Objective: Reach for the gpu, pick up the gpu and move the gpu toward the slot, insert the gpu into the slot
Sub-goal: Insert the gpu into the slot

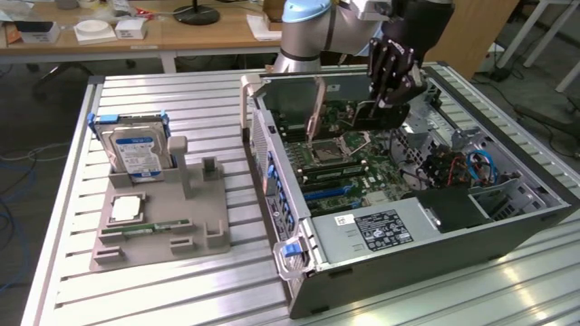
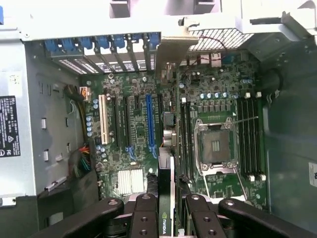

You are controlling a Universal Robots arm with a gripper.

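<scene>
In the exterior view, the claw (image 1: pixel 392 100) pinches the gpu (image 1: pixel 374 117), holding it upright over the motherboard (image 1: pixel 349 166) inside the open computer case (image 1: pixel 435 268) on the table (image 1: pixel 181 95). A drive cage with blue cables (image 1: pixel 480 163) stands near, toward the exterior view's right. The power supply (image 1: pixel 381 227) label is too small to read. On the exterior view's left, a grey fixture (image 1: pixel 154 238) carries a blue-labelled hard drive (image 1: pixel 136 155).

In the wrist view, the gpu (image 2: pixel 166 218) sits edge-on between the claw's fingers (image 2: pixel 144 213), its green label reading "NVIDIA". It hangs between the blue slot (image 2: pixel 149 124) and the processor socket (image 2: pixel 215 146).
</scene>
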